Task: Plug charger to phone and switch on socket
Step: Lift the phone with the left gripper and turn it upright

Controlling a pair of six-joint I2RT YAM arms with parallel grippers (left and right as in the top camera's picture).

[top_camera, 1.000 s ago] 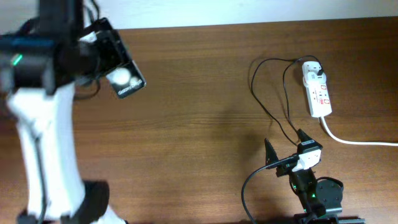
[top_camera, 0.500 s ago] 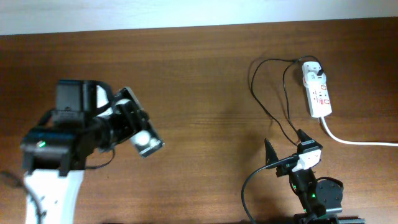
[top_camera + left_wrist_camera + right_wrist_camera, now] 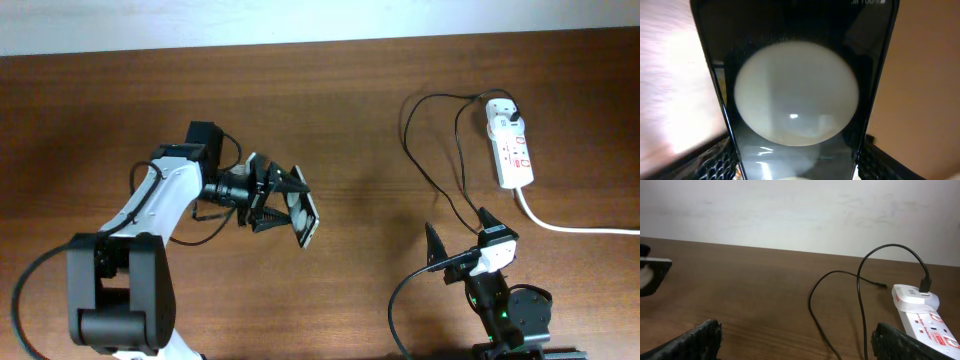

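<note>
One phone [image 3: 303, 215] clamped in left jaws; right jaws spread, empty; charger [image 3: 859, 300] cable loops ahead toward socket [image 3: 512, 152].

Overhead looks straight down at the table [image 3: 330, 120]; left wrist hugs the phone [image 3: 795, 100]; right wrist, low, shares overhead's two-o'clock socket [image 3: 927, 325].

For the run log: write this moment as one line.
left claw: shut on phone | right claw: open, empty | charger: tip on table
</note>
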